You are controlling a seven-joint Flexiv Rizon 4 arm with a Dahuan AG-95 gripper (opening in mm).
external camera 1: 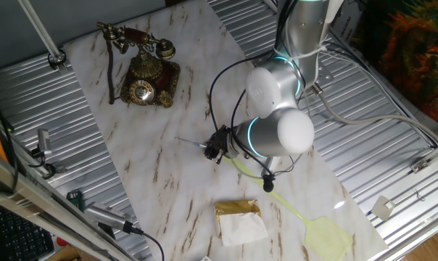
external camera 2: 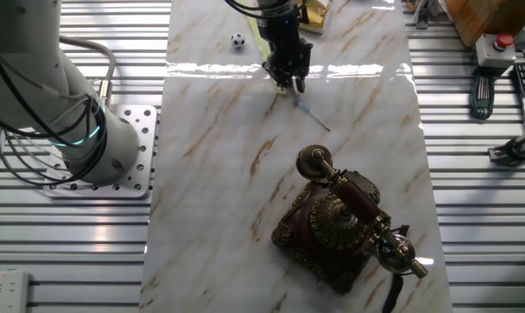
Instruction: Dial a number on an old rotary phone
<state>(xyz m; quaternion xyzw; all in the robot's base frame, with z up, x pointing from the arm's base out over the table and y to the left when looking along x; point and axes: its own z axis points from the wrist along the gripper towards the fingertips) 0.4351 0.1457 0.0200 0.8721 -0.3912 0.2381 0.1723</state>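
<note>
Marble-patterned worktop (external camera 1: pixel 168 188) fills one fixed view, and we find the old rotary phone (external camera 1: pixel 148 72) at its far left end, dial (external camera 1: pixel 141 91) tipped up toward the open middle of the slab, handset (external camera 1: pixel 138 38) resting across the cradle; we judge it is set that way so the dial faces the arm. Our claw (external camera 1: pixel 215 145) hangs low over the middle of the worktop, closed on a thin stylus (external camera 1: pixel 192 142) whose tip points toward the phone; we take the slim tool to be there because the finger holes are too small for the claw itself. Phone and claw are well apart, with bare marble between them; a pale yellow fly swatter (external camera 1: pixel 306 221) and a gold-wrapped packet (external camera 1: pixel 240 220) lie nearer the camera, clear of that path.

From the other fixed view we look from behind the phone (external camera 2: pixel 342 228), so the dial is hidden; the handset (external camera 2: pixel 358 204) runs diagonally across the top. The claw (external camera 2: pixel 289 78) sits beyond it, toward the far end, the stylus (external camera 2: pixel 310 114) slanting down toward the phone with its tip short of the body; a small ball (external camera 2: pixel 237 40) rests off to one side. We judge dialling has not begun.
</note>
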